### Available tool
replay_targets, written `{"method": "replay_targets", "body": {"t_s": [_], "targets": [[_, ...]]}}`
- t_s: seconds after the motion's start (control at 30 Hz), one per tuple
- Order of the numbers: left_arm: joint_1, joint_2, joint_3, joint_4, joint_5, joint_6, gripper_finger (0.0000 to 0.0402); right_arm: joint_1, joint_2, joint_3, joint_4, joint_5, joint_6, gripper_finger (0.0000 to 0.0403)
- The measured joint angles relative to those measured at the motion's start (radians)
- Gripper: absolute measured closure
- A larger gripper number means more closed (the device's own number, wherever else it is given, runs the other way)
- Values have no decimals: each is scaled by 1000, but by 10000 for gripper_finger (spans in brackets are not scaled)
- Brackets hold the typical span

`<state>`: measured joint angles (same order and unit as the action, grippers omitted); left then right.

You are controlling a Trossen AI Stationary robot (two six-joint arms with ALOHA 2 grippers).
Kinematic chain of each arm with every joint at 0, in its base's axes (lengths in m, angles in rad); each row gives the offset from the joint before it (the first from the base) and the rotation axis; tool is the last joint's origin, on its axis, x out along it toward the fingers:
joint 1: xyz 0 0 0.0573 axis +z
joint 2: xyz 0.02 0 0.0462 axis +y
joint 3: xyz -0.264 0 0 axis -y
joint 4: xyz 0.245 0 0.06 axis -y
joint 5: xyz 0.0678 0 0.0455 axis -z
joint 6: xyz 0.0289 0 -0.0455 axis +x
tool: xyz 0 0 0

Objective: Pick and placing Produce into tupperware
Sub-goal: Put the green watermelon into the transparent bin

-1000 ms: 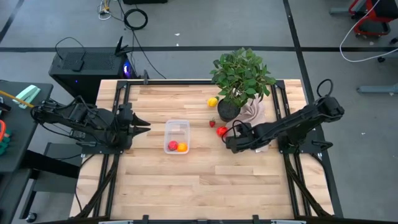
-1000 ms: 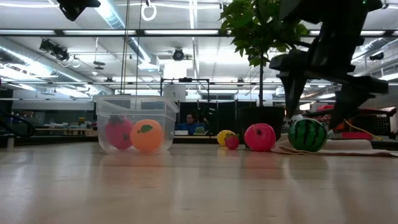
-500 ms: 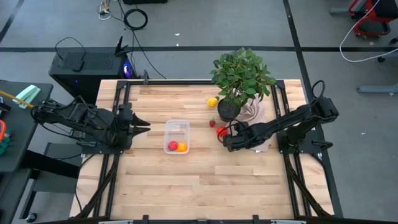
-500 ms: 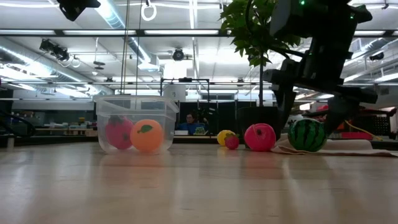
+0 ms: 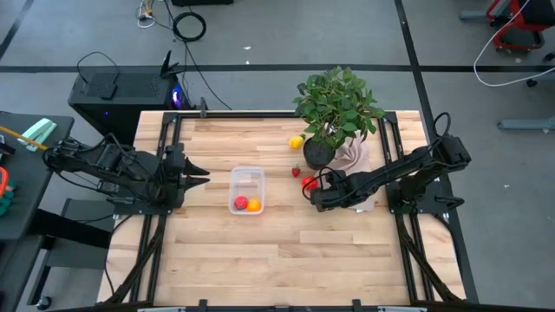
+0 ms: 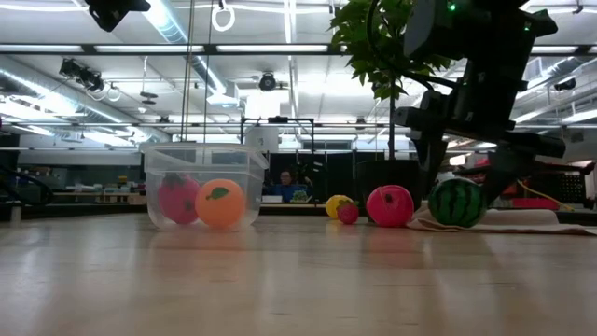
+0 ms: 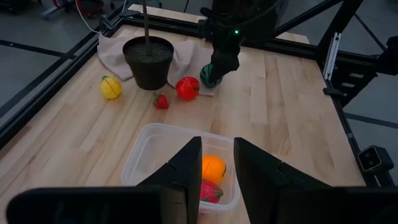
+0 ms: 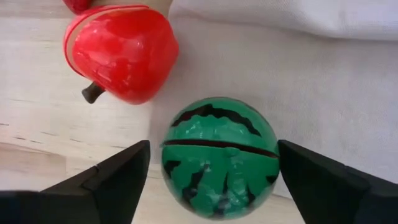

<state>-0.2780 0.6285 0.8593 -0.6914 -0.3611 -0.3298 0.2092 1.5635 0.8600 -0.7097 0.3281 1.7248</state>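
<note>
Right hand (image 8: 211, 180) straddles the watermelon (image 8: 219, 155) (fingers spread, not touching).

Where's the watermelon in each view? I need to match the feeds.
High: hidden under the right gripper, beside the cloth.
Low: watermelon at right, on the cloth's edge, between the fingers.
Left wrist: far end, under the right arm.
Right wrist: centre, between the fingers.
Shared landmark: red apple beside it.

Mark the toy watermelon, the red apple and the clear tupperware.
Round green striped toy watermelon (image 8: 219, 163), right wrist view, middle seam.
Red plastic apple (image 8: 120, 53), right wrist view, body.
Clear plastic rectangular tupperware (image 5: 247, 172), high view, bare floor.
</note>
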Motion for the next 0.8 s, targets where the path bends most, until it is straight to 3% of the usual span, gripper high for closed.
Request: {"method": "replay_targets", "body": {"t_s": [0.33, 0.8], "targets": [[0, 0, 0, 0, 0, 0, 301, 0, 0, 0, -1, 3, 0, 112], [0, 0, 0, 0, 14, -1, 301, 0, 0, 6, -8, -1, 0, 113]]}}
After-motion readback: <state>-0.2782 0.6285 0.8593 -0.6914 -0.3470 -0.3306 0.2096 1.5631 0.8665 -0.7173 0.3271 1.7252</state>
